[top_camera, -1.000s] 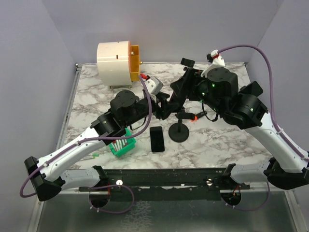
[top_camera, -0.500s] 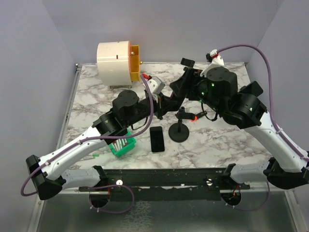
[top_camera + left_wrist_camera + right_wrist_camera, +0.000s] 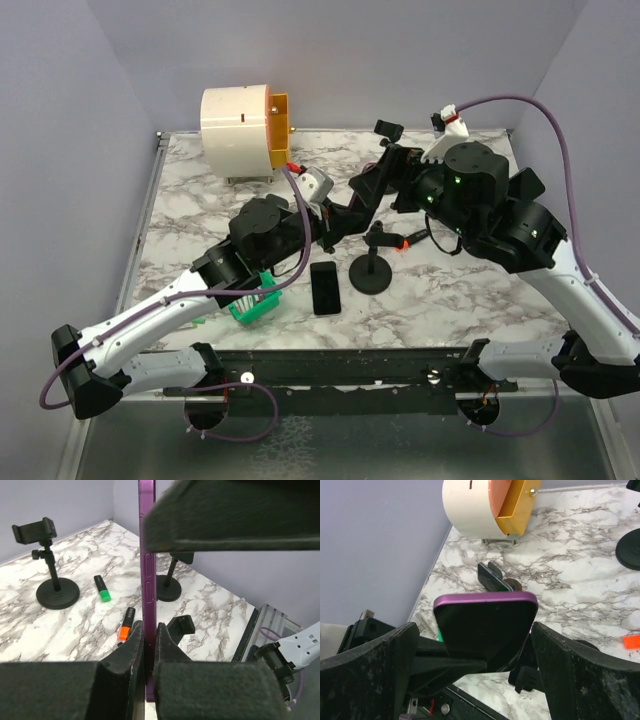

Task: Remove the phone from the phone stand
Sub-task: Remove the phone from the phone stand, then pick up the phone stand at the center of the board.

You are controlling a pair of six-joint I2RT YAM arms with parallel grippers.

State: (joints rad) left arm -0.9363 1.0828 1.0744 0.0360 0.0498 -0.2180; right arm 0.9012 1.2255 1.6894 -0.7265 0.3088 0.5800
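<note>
The phone has a purple rim and a dark screen, and it hangs in the air between my two grippers. My left gripper is shut on its lower end, with the phone edge-on between the pads. My right gripper stands open around the phone's top end, a gap showing on each side. In the top view the left gripper and right gripper meet above the table's middle. The black phone stand is just below them, apart from the phone.
A white and orange drum stands at the back left. A green basket and a black phone lying flat are near the front. A second stand, a green marker and an orange marker are on the marble.
My left gripper has closed on the phone. My right gripper has opened off it and drawn back slightly up and right.
</note>
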